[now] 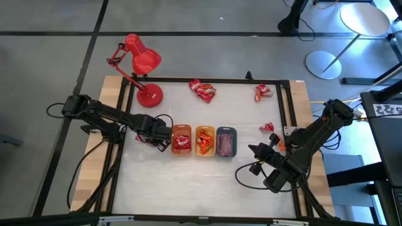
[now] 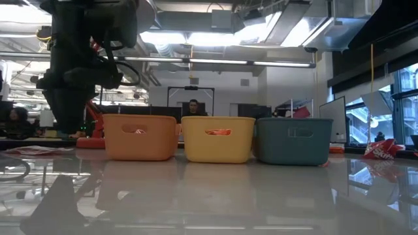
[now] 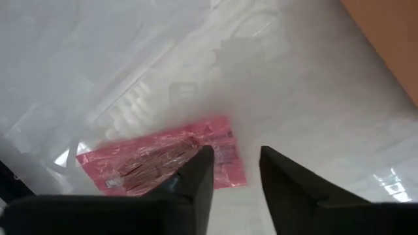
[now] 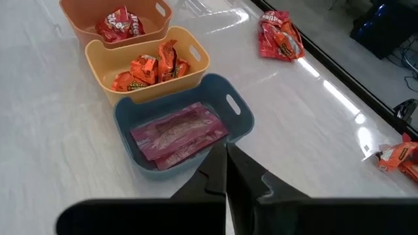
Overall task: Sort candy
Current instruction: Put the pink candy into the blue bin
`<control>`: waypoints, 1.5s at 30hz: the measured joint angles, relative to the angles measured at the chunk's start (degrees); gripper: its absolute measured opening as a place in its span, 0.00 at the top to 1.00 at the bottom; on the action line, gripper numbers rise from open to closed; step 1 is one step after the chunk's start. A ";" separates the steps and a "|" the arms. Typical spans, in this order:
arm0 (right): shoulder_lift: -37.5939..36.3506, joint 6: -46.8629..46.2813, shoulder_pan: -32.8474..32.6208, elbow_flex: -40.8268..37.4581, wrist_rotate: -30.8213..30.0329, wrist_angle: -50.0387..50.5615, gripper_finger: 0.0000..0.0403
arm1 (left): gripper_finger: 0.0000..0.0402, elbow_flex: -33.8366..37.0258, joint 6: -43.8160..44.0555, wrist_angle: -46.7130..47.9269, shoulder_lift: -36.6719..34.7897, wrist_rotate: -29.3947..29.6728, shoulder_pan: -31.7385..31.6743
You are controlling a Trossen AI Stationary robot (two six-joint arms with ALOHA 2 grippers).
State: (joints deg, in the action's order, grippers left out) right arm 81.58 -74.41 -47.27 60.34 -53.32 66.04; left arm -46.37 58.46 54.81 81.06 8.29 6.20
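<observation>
Three trays [image 4: 232, 108] (one pink candy [image 3: 157, 163] loose)

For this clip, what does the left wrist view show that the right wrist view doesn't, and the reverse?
Only the left wrist view: a pink wrapped candy lying flat on the white table, just past the left claw, whose fingers stand apart.

Only the right wrist view: the yellow tray and blue-grey tray with sorted candy inside, loose red candies beyond them, and the shut right claw near the blue-grey tray.

Both: the same white tabletop, orange tray and wrapped candy.
</observation>
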 joint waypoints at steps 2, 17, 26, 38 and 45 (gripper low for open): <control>0.00 0.12 0.02 0.00 -0.02 0.00 1.00 | 0.66 0.02 0.93 -0.02 0.00 0.01 -0.01; 0.00 0.20 0.02 0.02 0.42 -0.04 1.00 | 0.59 9.44 4.59 -9.40 -0.24 -1.66 -0.72; 0.00 0.20 0.02 0.02 0.42 -0.15 1.00 | 0.92 9.64 1.76 -7.84 -0.17 -1.50 -0.79; 0.02 1.20 0.02 0.02 -0.04 -0.04 1.00 | 1.00 1.99 -0.14 -2.35 -0.02 0.67 1.82; 0.02 1.42 0.02 0.02 -0.17 -0.01 1.00 | 1.00 -5.30 -1.95 2.00 -0.07 5.79 3.38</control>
State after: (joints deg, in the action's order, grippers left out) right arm 81.60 -72.99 -47.24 60.36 -53.49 66.03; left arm -51.67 56.52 56.81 80.99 14.08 9.58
